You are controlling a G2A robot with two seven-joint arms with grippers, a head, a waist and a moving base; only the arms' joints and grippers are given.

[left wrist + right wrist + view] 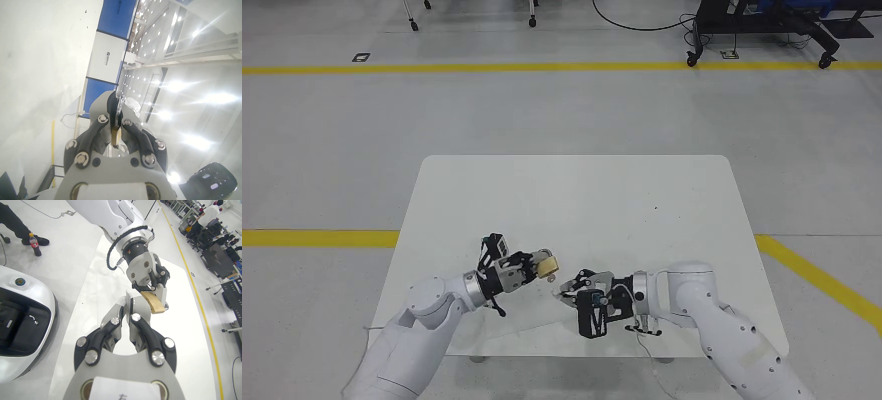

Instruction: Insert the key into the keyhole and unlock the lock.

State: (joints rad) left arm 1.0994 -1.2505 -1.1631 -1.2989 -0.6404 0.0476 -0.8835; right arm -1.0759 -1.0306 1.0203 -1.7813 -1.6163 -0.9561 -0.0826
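Lock, one, clamped in left pincer

golden-brown lock, plain white table

The place looks like a large robot laboratory inside an industrial hall. The floor is pale, smooth and very wide, and yellow lines are painted across it, as in a factory. A white table stands alone in the open space. Near it there are a dark cart on wheels and a loose cable. Blue and white partition panels close one side, many ceiling lights shine high above, and office chairs stand farther off.
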